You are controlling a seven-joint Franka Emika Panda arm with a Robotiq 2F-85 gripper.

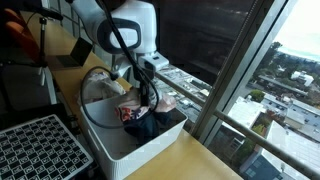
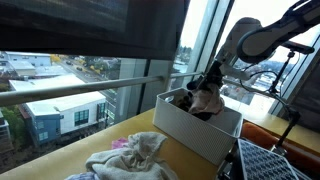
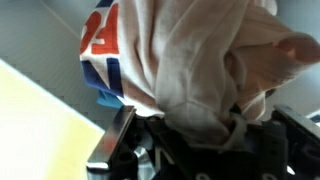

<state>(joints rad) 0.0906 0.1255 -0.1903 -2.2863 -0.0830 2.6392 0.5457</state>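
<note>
loose pile [image 2: 132, 155]: crumpled cloths left of the white bin [image 2: 195, 128], outside it, lying on the desk [image 2: 98, 142]; nothing walls them in, so they slump flat
white bin: stands on the desk by the glass; beige, red-white and dark cloth hangs into it from the gripper
end effector [image 2: 205, 84]: directly above the bin, pointing down; fingers [image 3: 118, 150] clamped on a bunch of the pale cloth, and the wrist view shows fabric filling the gap between them
pale cloth [image 2: 209, 100]: hangs from that pinch over the bin's middle; gripped at one bunch only, so the rest drapes under its own weight; lower folds touching the bin's floor or just clear, can't tell
red-blue print [image 3: 105, 40]: at the cloth's edge in the wrist view; same piece or another, unclear
calibration board [image 2: 272, 165]: flat black-and-white patterned board right of the bin, just beside it, apart from the cloth
desk: light wood top, matte, runs along the window [image 2: 90, 80]
room: high floor, tall glazing behind the bin, city roofs below, dark blind [image 2: 90, 25] down over the upper pane, daylight
</note>
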